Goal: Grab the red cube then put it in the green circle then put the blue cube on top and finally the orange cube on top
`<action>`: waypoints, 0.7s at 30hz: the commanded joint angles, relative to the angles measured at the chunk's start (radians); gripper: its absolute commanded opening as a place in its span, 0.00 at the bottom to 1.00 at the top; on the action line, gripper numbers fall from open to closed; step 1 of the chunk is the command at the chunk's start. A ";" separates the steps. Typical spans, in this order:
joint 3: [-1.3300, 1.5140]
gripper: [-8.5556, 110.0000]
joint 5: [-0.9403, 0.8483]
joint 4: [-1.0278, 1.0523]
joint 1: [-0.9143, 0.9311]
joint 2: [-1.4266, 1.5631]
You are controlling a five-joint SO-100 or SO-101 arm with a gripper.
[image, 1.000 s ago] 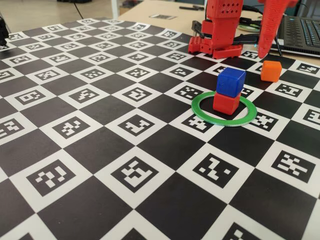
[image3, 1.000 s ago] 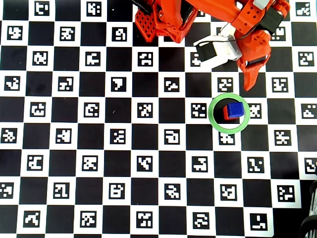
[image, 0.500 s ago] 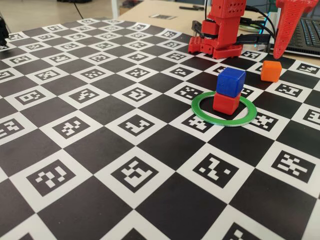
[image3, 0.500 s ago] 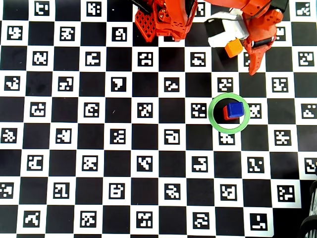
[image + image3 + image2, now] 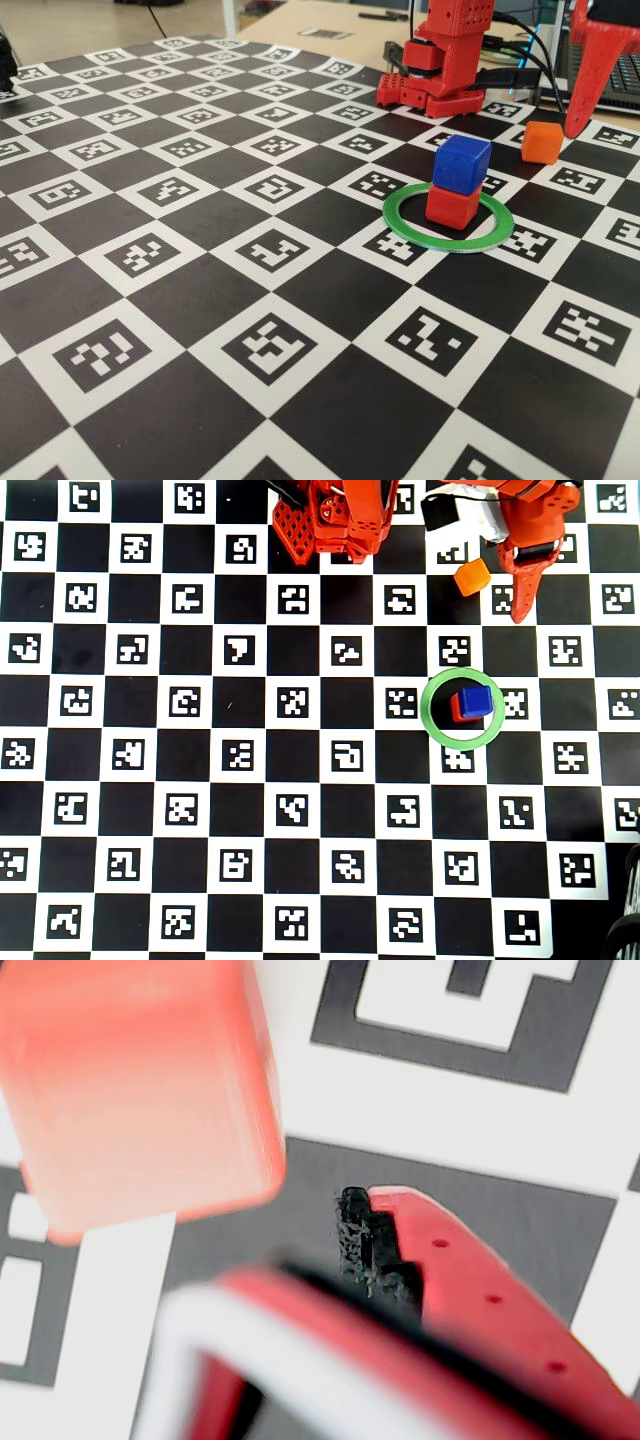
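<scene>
So the blue cube (image 5: 461, 163) sits on the red cube (image 5: 452, 207) inside the green circle (image 5: 402, 226), two tiers done. The orange cube (image 5: 472, 577) rests on the desk (image 5: 200, 260), at 12 o'clock from the ring in the overhead view. The end effector (image 5: 505, 572) hangs just beside it, released, holding nothing, presumably lining up the last pick. The desk carries a checkerboard marker mat; a laptop (image 5: 612, 62) lies behind it.

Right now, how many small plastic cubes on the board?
3. The red cube sits inside the green circle, the blue cube is stacked on it, and the orange cube is loose near the gripper. None appear hidden.
</scene>
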 commanded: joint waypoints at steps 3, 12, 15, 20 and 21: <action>0.069 0.55 -0.015 -0.098 0.015 0.052; 0.184 0.54 -0.064 -0.184 0.035 0.163; 0.210 0.53 -0.078 -0.207 0.051 0.190; 0.225 0.53 -0.087 -0.213 0.061 0.195; 0.227 0.53 -0.091 -0.215 0.064 0.195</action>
